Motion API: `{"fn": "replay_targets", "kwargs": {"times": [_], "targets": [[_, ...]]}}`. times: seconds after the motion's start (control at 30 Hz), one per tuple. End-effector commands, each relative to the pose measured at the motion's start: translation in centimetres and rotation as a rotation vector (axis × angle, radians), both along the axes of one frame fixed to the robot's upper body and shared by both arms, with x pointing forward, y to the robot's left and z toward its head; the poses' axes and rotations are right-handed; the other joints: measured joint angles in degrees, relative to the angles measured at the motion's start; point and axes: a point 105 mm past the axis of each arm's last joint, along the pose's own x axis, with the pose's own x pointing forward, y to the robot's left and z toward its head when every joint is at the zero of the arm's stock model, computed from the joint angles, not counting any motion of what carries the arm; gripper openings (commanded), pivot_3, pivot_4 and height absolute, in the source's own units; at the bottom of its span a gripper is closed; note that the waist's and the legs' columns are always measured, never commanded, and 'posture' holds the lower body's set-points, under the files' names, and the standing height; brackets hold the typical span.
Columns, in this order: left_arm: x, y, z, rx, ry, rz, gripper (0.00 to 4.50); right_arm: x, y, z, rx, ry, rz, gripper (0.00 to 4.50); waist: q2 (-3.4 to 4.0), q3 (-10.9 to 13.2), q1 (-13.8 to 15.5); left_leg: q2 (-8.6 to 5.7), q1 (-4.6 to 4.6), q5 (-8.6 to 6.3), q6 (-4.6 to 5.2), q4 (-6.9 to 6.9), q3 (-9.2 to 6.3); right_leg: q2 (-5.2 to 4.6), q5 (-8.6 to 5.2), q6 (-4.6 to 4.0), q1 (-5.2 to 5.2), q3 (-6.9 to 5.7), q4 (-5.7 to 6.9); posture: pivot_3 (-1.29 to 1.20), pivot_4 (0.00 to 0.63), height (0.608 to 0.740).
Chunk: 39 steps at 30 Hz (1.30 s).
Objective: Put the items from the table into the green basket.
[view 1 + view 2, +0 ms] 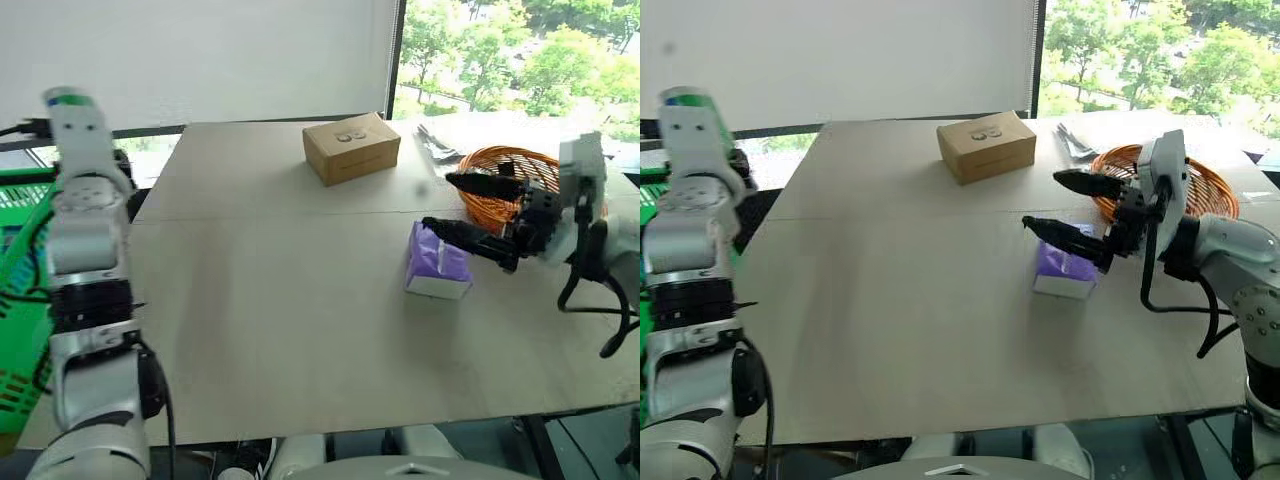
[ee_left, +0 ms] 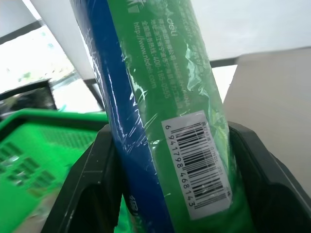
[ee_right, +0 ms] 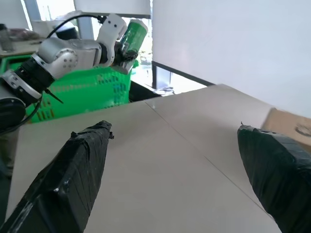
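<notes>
The left end effector [image 3: 127,47], raised level at the worktop's [image 1: 300,310] side, clamps a shrink-wrapped green-and-blue cylinder [image 2: 160,107] beside the green basket [image 1: 22,300]. Released early, the cylinder could strike the rim or fall outside. The right end effector [image 1: 1072,208], pointing sideways with fingers spread wide and empty, hovers well above the purple-and-white tissue pack [image 1: 437,263]; a shallow closure might only shove the soft pack across the worktop.
</notes>
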Motion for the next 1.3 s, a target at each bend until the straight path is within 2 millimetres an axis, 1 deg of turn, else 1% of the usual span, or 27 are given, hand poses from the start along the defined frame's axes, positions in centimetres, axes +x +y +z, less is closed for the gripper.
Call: {"fn": "replay_targets", "kwargs": {"times": [0.03,0.1,0.17,0.2,0.23,0.33,0.4,0.47,0.5,0.53,0.6,0.67,0.73,0.8,0.83,0.87,0.9,0.93,0.97,1.0,1.07,1.13,1.17,1.2,1.23,1.3], "targets": [[-3.3,3.5,3.6,0.081,-0.08,0.089,2.35,-0.3,1.2,0.7,-0.005,-0.034,0.077,4.5,-0.23,-0.1,2.0,-0.07,-0.01,-0.01,0.0,-0.04,-0.01,-0.08,0.0,0.0,0.0,-0.03,-0.03,0.15,0.0,0.74],[-4.6,4.8,4.0,0.087,-0.089,0.127,2.35,0.0,1.6,0.8,-0.004,-0.04,0.088,4.5,-0.33,-0.1,3.4,-0.23,-0.04,-0.01,0.01,-0.05,-0.06,-0.26,0.0,0.0,0.02,-0.11,-0.06,0.16,0.0,0.74],[-5.5,5.6,4.5,0.093,-0.102,0.146,2.35,0.2,2.0,0.8,-0.001,-0.045,0.099,4.5,-0.39,-0.2,4.8,-0.32,-0.04,-0.02,0.04,-0.04,-0.05,-0.38,0.0,0.02,0.08,-0.14,-0.14,0.18,0.0,0.74],[-5.7,5.9,4.7,0.096,-0.109,0.151,2.35,0.3,2.1,0.8,0.001,-0.046,0.102,4.5,-0.43,-0.2,5.4,-0.35,-0.03,-0.02,0.05,-0.04,-0.06,-0.44,0.01,0.02,0.1,-0.18,-0.13,0.18,0.0,0.74],[-5.9,6.2,4.9,0.103,-0.112,0.154,2.35,0.3,2.2,0.8,0.003,-0.048,0.106,4.5,-0.5,-0.3,6.0,-0.36,0.02,-0.13,0.26,-0.04,-0.06,-0.46,0.02,0.03,0.11,-0.19,-0.08,0.18,0.0,0.74],[-6.8,7.4,5.5,0.125,-0.113,0.199,2.35,0.4,2.4,0.8,0.005,-0.054,0.114,4.5,-0.56,-0.3,7.3,-0.32,0.18,-0.14,0.27,-0.03,-0.14,-0.46,0.03,0.01,0.2,-0.3,0.07,0.18,0.0,0.74],[-6.8,7.8,5.0,0.118,-0.097,0.198,2.35,0.4,2.4,0.7,0.006,-0.056,0.114,4.5,-0.58,-0.3,7.7,-0.3,0.18,-0.13,0.26,-0.04,-0.17,-0.46,0.03,-0.01,0.2,-0.34,0.07,0.18,0.0,0.74],[-6.2,7.6,3.9,0.099,-0.055,0.153,2.35,0.4,2.5,0.6,0.007,-0.057,0.113,4.5,-0.58,-0.3,7.8,-0.3,0.15,-0.14,0.27,-0.06,-0.17,-0.46,0.03,-0.01,0.18,-0.36,0.05,0.18,0.0,0.74],[-5.5,7.0,2.9,0.061,-0.032,0.105,3.27,0.4,2.4,0.5,0.003,-0.058,0.112,4.5,-0.6,-0.3,7.8,-0.31,0.12,-0.14,0.27,-0.06,-0.17,-0.46,0.03,-0.01,0.17,-0.36,0.03,0.18,0.0,0.74],[-5.0,6.5,2.6,0.034,-0.039,0.081,3.5,0.3,2.4,0.4,-0.004,-0.061,0.11,4.5,-0.61,-0.3,7.9,-0.31,0.09,-0.14,0.27,-0.06,-0.17,-0.46,0.03,-0.01,0.17,-0.38,0.02,0.18,0.0,0.74],[-4.7,6.2,3.1,0.045,-0.062,0.094,4.45,0.3,2.3,0.4,-0.007,-0.063,0.106,4.5,-0.65,-0.4,7.8,-0.32,0.06,-0.14,0.27,-0.06,-0.17,-0.48,0.04,-0.01,0.16,-0.39,0.02,0.17,0.0,0.74],[-4.4,6.1,3.6,0.032,-0.097,0.093,4.45,0.3,2.3,0.4,-0.006,-0.065,0.099,4.5,-0.75,-0.4,7.6,-0.31,0.05,-0.13,0.27,-0.06,-0.17,-0.47,0.04,-0.01,0.15,-0.42,0.04,0.16,0.0,0.74],[-3.6,5.2,4.6,0.028,-0.15,0.043,4.45,0.5,1.9,0.2,-0.024,-0.066,0.076,4.5,-0.81,-0.5,7.4,-0.3,0.06,-0.13,0.27,-0.06,-0.17,-0.46,0.04,-0.01,0.14,-0.46,0.06,0.16,0.0,0.74],[-2.0,3.1,5.4,0.018,-0.214,-0.083,4.45,0.6,1.6,-0.1,-0.042,-0.059,0.059,4.5,-0.81,-0.5,7.2,-0.3,0.08,-0.13,0.27,-0.06,-0.14,-0.46,0.04,0.0,0.14,-0.43,0.06,0.15,0.0,0.74],[-0.5,1.0,4.9,-0.002,-0.195,-0.192,4.45,0.6,1.4,-0.2,-0.046,-0.055,0.05,4.5,-0.79,-0.5,7.3,-0.31,0.08,-0.13,0.27,-0.06,-0.13,-0.47,0.04,0.0,0.15,-0.43,0.07,0.15,0.0,0.74],[1.2,-1.8,4.1,-0.017,-0.16,-0.329,4.45,0.6,1.1,-0.4,-0.052,-0.051,0.039,4.5,-0.77,-0.6,7.3,-0.31,0.09,-0.13,0.27,-0.05,-0.12,-0.47,0.04,0.0,0.15,-0.44,0.07,0.15,0.0,0.74],[2.2,-4.2,3.1,-0.034,-0.125,-0.439,4.45,0.6,0.8,-0.5,-0.057,-0.047,0.028,4.5,-0.72,-0.7,7.7,-0.31,0.08,-0.13,0.26,-0.05,-0.12,-0.47,0.04,0.0,0.15,-0.44,0.06,0.14,0.0,0.74],[3.2,-7.1,1.7,-0.068,-0.075,-0.557,4.45,0.7,0.4,-0.9,-0.072,-0.039,0.008,4.5,-0.67,-0.7,8.0,-0.33,0.08,-0.12,0.26,-0.04,-0.13,-0.52,0.04,0.0,0.2,-0.49,0.06,0.14,0.0,0.74],[3.8,-9.3,0.6,-0.097,-0.035,-0.642,4.45,0.8,0.0,-1.3,-0.086,-0.033,-0.011,4.5,-0.66,-0.7,8.3,-0.34,0.08,-0.12,0.26,0.01,-0.15,-0.53,0.04,0.0,0.21,-0.52,0.06,0.13,0.0,0.74],[4.0,-10.5,-0.1,-0.116,-0.01,-0.689,4.45,0.8,-0.3,-1.5,-0.096,-0.03,-0.022,4.5,-0.67,-0.7,8.1,-0.34,0.06,-0.12,0.26,0.07,-0.16,-0.53,0.04,0.0,0.23,-0.52,0.07,0.13,0.0,0.74],[4.4,-14.5,-2.0,-0.168,0.051,-0.815,4.45,1.0,-1.2,-2.3,-0.127,-0.023,-0.068,4.5,-0.68,-0.7,7.4,-0.32,0.04,-0.12,0.27,0.11,-0.14,-0.5,0.04,0.0,0.23,-0.48,0.08,0.11,0.0,0.74],[4.5,-21.1,-5.3,-0.239,0.162,-1.031,4.45,1.0,-3.4,-3.8,-0.187,0.004,-0.166,4.5,-0.69,-0.7,7.0,-0.3,0.02,-0.12,0.28,0.14,-0.1,-0.45,0.04,0.0,0.22,-0.43,0.09,0.09,0.0,0.74],[4.3,-23.7,-6.5,-0.283,0.198,-1.113,4.45,0.8,-4.4,-4.6,-0.226,0.021,-0.206,4.5,-0.67,-0.8,7.1,-0.3,0.01,-0.12,0.28,0.18,-0.08,-0.44,0.04,0.0,0.21,-0.41,0.08,0.07,0.0,0.74],[3.9,-26.0,-7.2,-0.334,0.218,-1.178,4.45,0.5,-5.3,-5.3,-0.266,0.036,-0.236,4.5,-0.57,-0.9,7.1,-0.3,-0.03,-0.12,0.28,0.25,-0.06,-0.43,0.04,0.01,0.25,-0.42,0.06,0.06,0.0,0.74],[3.7,-27.9,-7.8,-0.365,0.23,-1.229,4.45,0.1,-6.2,-6.1,-0.305,0.055,-0.268,4.5,-0.52,-0.9,7.0,-0.28,-0.08,-0.12,0.28,0.43,-0.03,-0.41,0.04,0.01,0.25,-0.4,0.08,0.04,0.0,0.74],[3.0,-30.9,-8.7,-0.408,0.256,-1.319,4.45,-0.6,-7.7,-7.1,-0.345,0.086,-0.326,4.5,-0.52,-0.9,6.1,-0.24,-0.2,-0.13,0.3,0.57,-0.01,-0.36,0.05,0.03,0.19,-0.38,0.1,0.01,0.0,0.74]]}}
